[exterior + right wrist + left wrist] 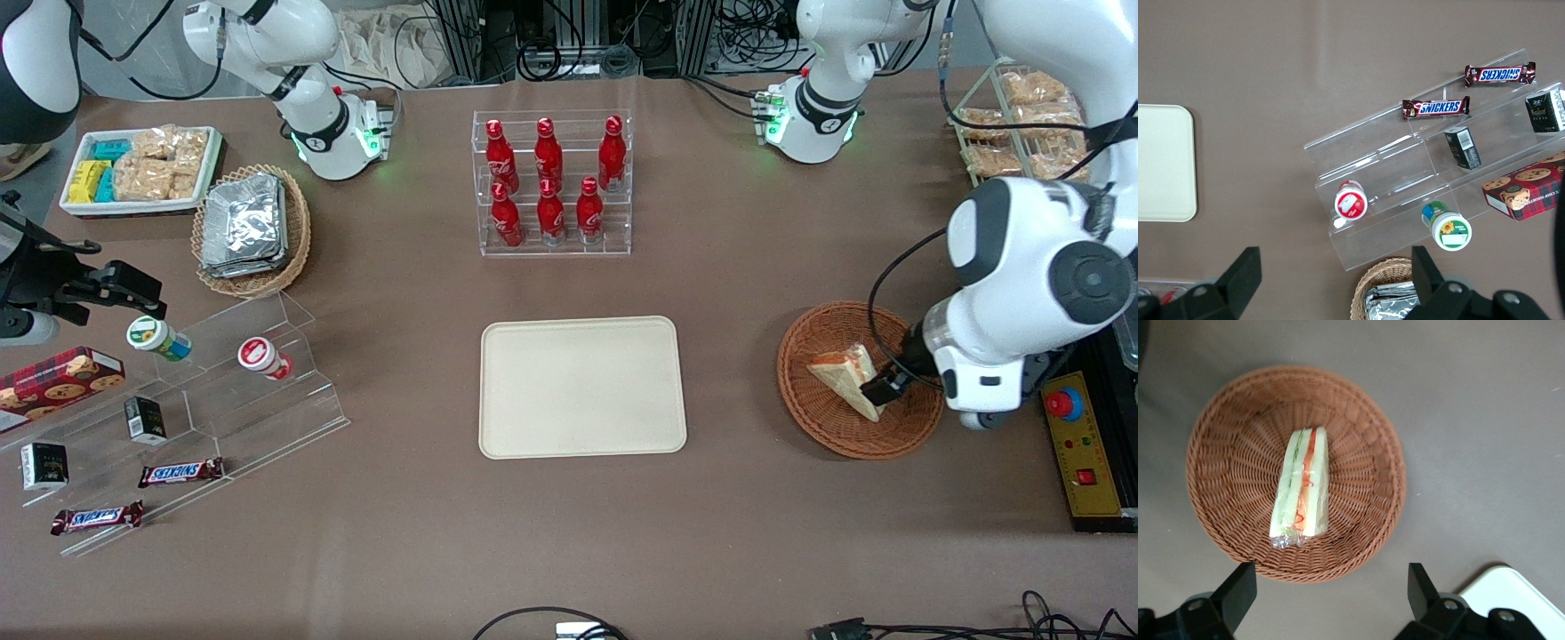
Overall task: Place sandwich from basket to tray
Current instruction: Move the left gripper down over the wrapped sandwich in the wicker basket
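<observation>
Sandwich (1301,487) lies on its side in your basket (1225,420), gripper (1331,597) poised above with fingers spread wide and empty, so pinch across the bread faces gently, since that clear wrap looks slippery and the soft wedge probably squashes easily.

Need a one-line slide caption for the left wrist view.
Open gripper poised above the wrapped sandwich lying in the brown wicker basket, with a corner of the tray beside it.
</observation>
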Controlling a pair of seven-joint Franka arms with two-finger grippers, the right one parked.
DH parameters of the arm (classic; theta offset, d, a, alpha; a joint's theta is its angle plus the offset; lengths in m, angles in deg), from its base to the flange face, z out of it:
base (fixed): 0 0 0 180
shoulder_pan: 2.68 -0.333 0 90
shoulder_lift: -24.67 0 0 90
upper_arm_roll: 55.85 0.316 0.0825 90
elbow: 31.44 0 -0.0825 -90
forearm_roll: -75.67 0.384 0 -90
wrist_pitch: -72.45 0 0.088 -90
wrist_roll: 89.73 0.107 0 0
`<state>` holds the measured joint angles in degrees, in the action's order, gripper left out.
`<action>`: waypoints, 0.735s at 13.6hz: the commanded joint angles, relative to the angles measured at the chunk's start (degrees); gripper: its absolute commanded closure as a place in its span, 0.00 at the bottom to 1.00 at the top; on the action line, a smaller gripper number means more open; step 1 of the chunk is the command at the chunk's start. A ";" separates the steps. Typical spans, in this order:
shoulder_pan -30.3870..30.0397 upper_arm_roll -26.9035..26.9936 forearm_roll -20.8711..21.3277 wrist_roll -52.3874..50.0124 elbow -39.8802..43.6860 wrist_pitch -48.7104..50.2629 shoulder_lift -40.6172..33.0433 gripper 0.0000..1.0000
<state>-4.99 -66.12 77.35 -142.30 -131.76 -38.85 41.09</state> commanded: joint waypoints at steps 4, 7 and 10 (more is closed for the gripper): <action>0.21 0.24 2.52 -2.54 -6.81 -4.62 3.36 0.00; -0.15 0.51 4.99 -2.45 -10.16 -10.59 5.10 0.00; -0.41 0.59 9.73 -2.54 -11.75 -12.88 7.30 0.00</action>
<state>-5.18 -65.48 84.47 -143.83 -142.46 -49.60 47.40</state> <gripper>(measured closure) 0.000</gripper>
